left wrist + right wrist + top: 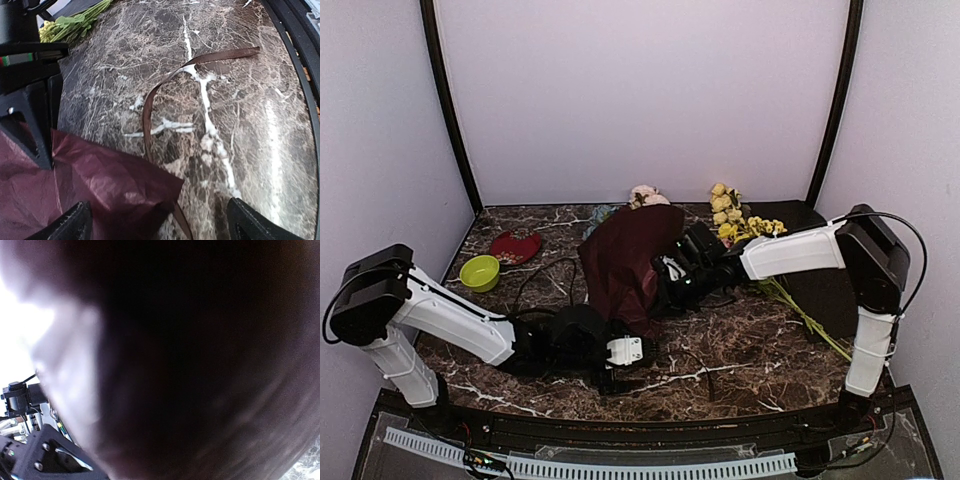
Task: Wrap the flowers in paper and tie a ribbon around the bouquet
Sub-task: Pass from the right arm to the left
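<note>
Top view, left gripper: we see it low over the table, holding nothing. The bouquet rises just beyond its fingertips.
Top view, right gripper: it is pressed into the bouquet's side with its fingertips buried in the wrap. The flowers poke out beyond the right gripper, well away from the left one.
Left wrist, fingers: they are spread wide. The ribbon curves over the marble ahead of them and runs back between them. A corner of the paper fills the gap beside one finger.
Right wrist: a burgundy blur hides the fingers. We take them as closed and cannot tell whether they pinch paper.
Step in hand: picking up the ribbon, we judge.
Doing it well: we would shift off the paper corner so that only ribbon lies between the pads, then close on the flat strand.
</note>
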